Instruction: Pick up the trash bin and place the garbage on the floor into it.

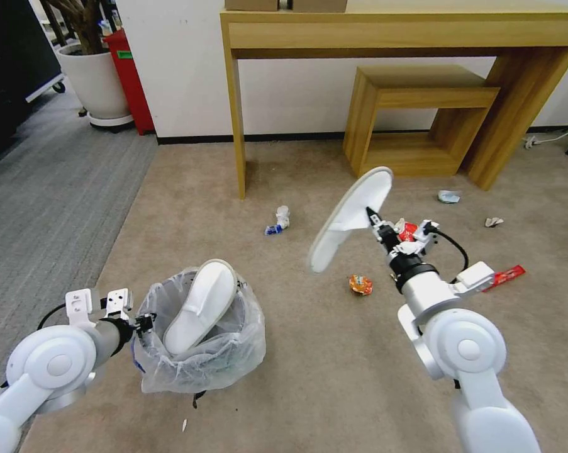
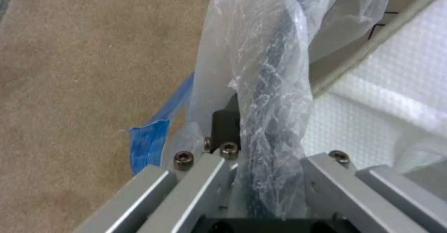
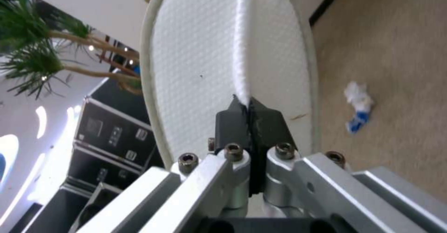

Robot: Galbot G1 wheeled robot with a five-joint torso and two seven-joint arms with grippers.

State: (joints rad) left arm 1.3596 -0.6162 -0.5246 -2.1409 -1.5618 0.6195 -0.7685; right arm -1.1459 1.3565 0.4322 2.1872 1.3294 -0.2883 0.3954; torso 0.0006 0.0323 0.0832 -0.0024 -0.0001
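Observation:
The trash bin (image 1: pixel 199 352), lined with a crinkled clear bag, stands on the beige floor (image 1: pixel 334 384) with one white slipper (image 1: pixel 202 305) sticking out of it. My left gripper (image 1: pixel 144 324) is shut on the bin's bagged rim (image 2: pixel 270 96). My right gripper (image 1: pixel 375 220) is shut on the strap of a second white slipper (image 1: pixel 350 217), held in the air to the right of the bin; its fingers (image 3: pixel 233 121) pinch the strap (image 3: pixel 242 51). Garbage lies around: an orange wrapper (image 1: pixel 360 285), a red wrapper (image 1: pixel 509 275), a white-blue wad (image 1: pixel 279 221), a blue wrapper (image 1: pixel 448 197) and a tissue (image 1: pixel 493 221).
A tall wooden table (image 1: pixel 397 31) and a lower wooden shelf (image 1: pixel 422 119) stand against the far wall. Grey ribbed carpet (image 1: pixel 44 201) runs along the left, with a white plant pot (image 1: pixel 98 82) and a red box (image 1: pixel 129 75) behind it. A cable (image 1: pixel 548 138) lies far right.

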